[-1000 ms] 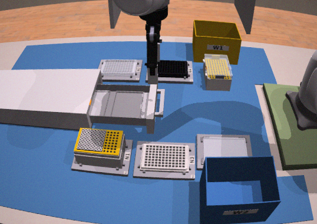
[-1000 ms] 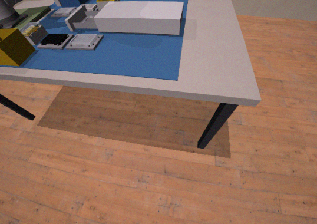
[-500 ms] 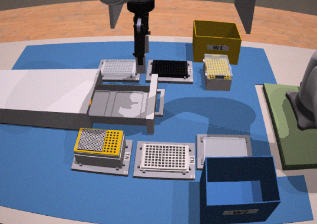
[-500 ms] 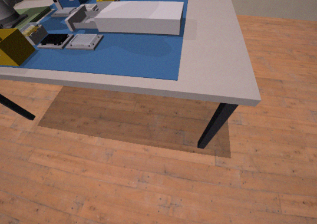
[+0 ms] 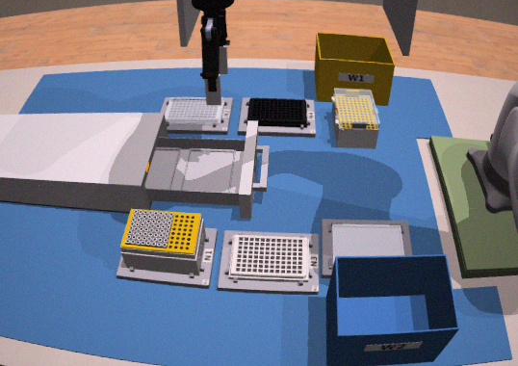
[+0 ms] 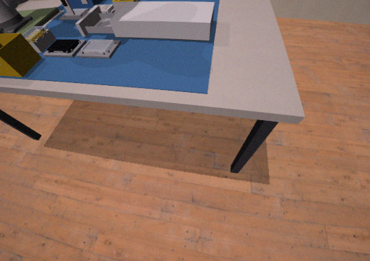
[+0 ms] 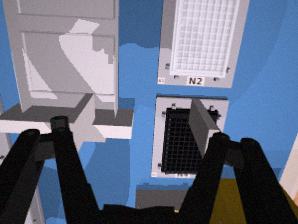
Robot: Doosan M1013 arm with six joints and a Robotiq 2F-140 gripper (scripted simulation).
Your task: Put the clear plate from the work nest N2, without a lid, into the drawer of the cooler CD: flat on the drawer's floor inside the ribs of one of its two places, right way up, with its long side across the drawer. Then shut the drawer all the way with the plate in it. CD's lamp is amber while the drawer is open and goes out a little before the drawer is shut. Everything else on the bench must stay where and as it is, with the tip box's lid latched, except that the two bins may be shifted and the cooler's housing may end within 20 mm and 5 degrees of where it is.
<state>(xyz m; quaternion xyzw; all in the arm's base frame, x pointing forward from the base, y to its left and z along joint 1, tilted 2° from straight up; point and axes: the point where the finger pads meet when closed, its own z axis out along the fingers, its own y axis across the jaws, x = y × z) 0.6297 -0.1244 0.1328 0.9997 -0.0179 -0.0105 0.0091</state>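
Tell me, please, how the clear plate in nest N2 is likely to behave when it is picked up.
The clear plate looks like a moulded grid of wells, so it probably stays stiff when lifted. It is low and mostly hollow, so likely light. Its shallow side walls offer little to grip, so it may slip or tilt if gripped off-centre.

In the top view, the yellow bin [image 5: 354, 68] in the upper right of the frame carries a grey tag reading "W1" [image 5: 361, 77] on its near wall, and the blue bin [image 5: 391, 309] at the lower right has a grey tag [image 5: 393, 347] whose letters look like "W2" but are blurred. In the wrist view, "N2" [image 7: 195, 80] stands on the grey nest plate [image 7: 165, 60] at the upper right of the frame. The small tags on the other nests in the top view are too small or turned to read with certainty.
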